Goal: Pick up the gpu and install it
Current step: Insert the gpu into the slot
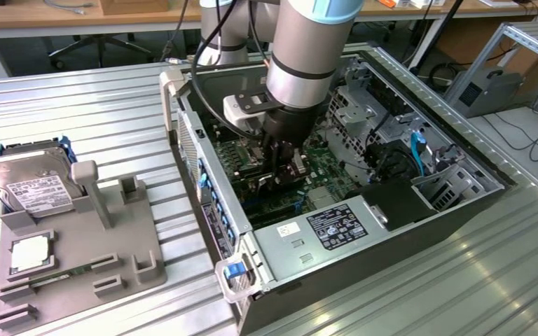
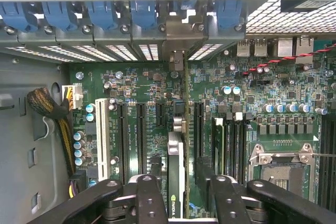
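The gpu [image 2: 176,174] stands on edge between the two black fingers [image 2: 148,198] of the end effector [image 2: 181,198] at the lower middle of the wrist frame. It runs up over the green motherboard [image 2: 131,93] toward its silver bracket [image 2: 177,40] at the rear slot wall. The end effector is open around the card, not gripping its upper edge. In the exterior frame the end effector [image 1: 283,168] sits deep in the open computer case [image 1: 279,241], centre of the frame; the card there is mostly hidden, so whether it is fully seated in its slot is hard to judge.

The card looks light, thin and stiff, but fragile: a shrouded board with a contact edge that would suffer from twisting or side load. The long top edge near its middle seems the sound place to hold, squeezing the flat faces, with the bracket end free to slide into the rear opening.

On the metal surface [image 1: 82,112] at the left of the exterior frame, a hard drive [image 1: 31,185] rests in a grey fixture [image 1: 82,252].
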Robot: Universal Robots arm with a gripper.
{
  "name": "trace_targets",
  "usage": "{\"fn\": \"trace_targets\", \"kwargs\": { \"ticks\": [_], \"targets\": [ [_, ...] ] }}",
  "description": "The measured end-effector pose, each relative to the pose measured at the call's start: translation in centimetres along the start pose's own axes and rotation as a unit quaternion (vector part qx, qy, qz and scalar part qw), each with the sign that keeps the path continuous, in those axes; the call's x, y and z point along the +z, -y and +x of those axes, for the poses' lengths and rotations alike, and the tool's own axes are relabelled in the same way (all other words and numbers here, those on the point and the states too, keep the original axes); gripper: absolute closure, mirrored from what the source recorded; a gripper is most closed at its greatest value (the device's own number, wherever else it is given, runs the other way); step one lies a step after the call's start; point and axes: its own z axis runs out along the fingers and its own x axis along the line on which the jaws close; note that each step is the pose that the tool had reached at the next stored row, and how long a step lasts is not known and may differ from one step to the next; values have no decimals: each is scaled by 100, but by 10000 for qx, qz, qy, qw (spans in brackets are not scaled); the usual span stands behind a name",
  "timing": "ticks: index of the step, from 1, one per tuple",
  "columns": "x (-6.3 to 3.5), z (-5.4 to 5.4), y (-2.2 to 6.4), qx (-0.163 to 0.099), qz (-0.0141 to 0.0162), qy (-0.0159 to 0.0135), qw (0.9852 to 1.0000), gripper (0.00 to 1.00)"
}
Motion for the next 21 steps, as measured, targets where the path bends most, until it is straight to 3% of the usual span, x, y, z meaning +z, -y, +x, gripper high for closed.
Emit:
{"fn": "trace_targets", "kwargs": {
  "ticks": [2, 21],
  "targets": [
    [0, 0, 0, 0, 0, 0, 10000, 74],
    [28, 1, -19, 0, 10, 8, 10000, 74]
  ]
}}
